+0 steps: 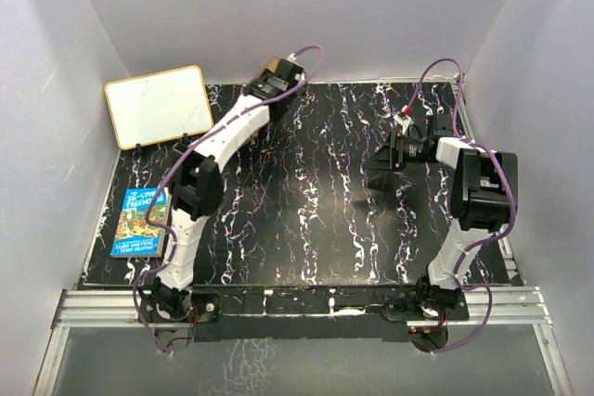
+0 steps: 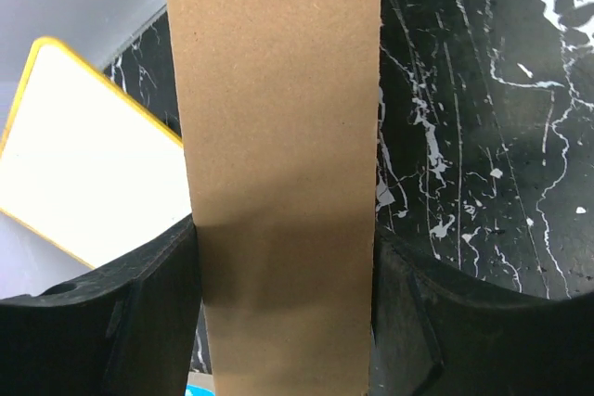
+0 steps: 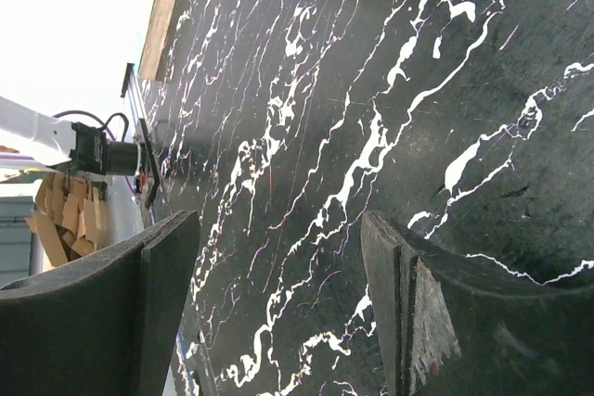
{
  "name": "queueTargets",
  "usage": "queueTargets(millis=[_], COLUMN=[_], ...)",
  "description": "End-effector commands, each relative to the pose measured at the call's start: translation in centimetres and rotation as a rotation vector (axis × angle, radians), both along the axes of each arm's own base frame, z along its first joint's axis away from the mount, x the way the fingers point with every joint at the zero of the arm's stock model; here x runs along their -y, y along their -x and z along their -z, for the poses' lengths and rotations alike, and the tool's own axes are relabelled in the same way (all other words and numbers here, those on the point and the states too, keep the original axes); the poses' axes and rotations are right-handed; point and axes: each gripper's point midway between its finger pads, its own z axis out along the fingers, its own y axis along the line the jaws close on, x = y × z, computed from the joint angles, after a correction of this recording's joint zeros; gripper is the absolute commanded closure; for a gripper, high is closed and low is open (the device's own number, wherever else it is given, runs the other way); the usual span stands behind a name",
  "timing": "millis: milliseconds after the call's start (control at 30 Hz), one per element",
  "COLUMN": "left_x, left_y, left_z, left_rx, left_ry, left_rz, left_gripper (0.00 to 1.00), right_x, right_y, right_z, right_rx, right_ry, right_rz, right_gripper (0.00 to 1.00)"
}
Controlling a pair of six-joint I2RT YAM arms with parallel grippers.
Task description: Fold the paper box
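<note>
The paper box (image 2: 278, 136) fills the middle of the left wrist view as a plain brown cardboard strip running up between the two black fingers. My left gripper (image 2: 285, 234) is shut on it, both fingers against its edges. From above, the left gripper (image 1: 278, 71) is at the table's far edge, and only a small brown patch of the paper box (image 1: 271, 65) shows there. My right gripper (image 1: 376, 166) hovers over the right half of the black marbled table, open. Between the fingers of the right gripper (image 3: 278, 220) there is only the tabletop.
A white board with a tan frame (image 1: 158, 106) leans at the back left, close to the left gripper, and also shows as the white board (image 2: 83, 164). A colourful book (image 1: 139, 222) lies at the left edge. Grey walls close in three sides. An aluminium rail (image 1: 297, 308) runs along the front.
</note>
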Motion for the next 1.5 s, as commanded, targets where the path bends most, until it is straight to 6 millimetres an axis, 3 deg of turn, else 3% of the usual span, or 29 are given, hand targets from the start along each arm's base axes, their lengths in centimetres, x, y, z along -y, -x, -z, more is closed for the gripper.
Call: queueTargets(millis=[0,100,200,300,500,633,767,833,900,933,1033,1100,1233,1367,1467], left_x=[-0.6,1.2,3.9,6.5,10.0,10.5,10.9,10.3,7.1,5.6,0.4,-2.5,-6.0,-6.9,-7.0], left_y=[-0.1,0.5,1.8,3.2,6.6,8.2,9.8,10.1,8.9,9.2,7.7,7.1,5.8,4.9,4.7], left_z=[0.1,1.8,3.1,4.1,5.0,4.4,2.5,1.5,0.5,0.9,-1.1,-1.7,-0.1,2.0,3.8], left_rx=[0.028,-0.010,-0.057,-0.107,-0.216,-0.250,-0.264,-0.278,-0.276,-0.292,-0.182,-0.137,-0.130,-0.156,-0.199], left_ry=[-0.196,-0.180,-0.127,-0.041,0.118,0.190,0.340,0.509,0.734,0.835,1.104,1.229,1.272,1.228,1.207], left_rz=[-0.021,0.026,0.095,0.156,0.266,0.292,0.310,0.287,0.212,0.175,0.088,0.051,-0.027,-0.058,-0.074], left_gripper=[0.60,0.36,0.05,0.03,0.03,0.03,0.03,0.03,0.03,0.03,0.03,0.03,0.04,0.04,0.05], right_x=[0.2,0.2,0.3,0.3,0.5,0.5,0.4,0.0,-0.9,-1.6,-4.7,-7.9,-13.0,-16.4,-18.7], right_y=[-0.3,-0.3,-0.3,-0.3,-0.4,-0.4,-0.2,0.0,0.0,0.1,0.1,0.0,-2.0,-4.8,-6.0], right_z=[-1.4,-1.3,-1.2,-1.1,-1.0,-0.9,-0.8,-0.8,-0.7,-0.6,-0.1,0.4,-0.2,-0.5,0.6], right_rx=[0.081,0.079,0.075,0.073,0.071,0.072,0.082,0.088,0.099,0.102,0.105,0.104,0.100,0.053,-0.002], right_ry=[-0.018,-0.018,-0.018,-0.018,-0.018,-0.011,-0.005,0.000,0.007,0.013,0.050,0.092,0.099,0.071,0.090], right_rz=[-0.016,-0.017,-0.019,-0.021,-0.015,-0.015,-0.024,-0.037,-0.056,-0.068,-0.118,-0.166,-0.182,-0.096,-0.047], right_gripper=[0.24,0.24,0.24,0.24,0.24,0.24,0.25,0.27,0.35,0.44,0.78,0.88,0.92,0.92,0.92])
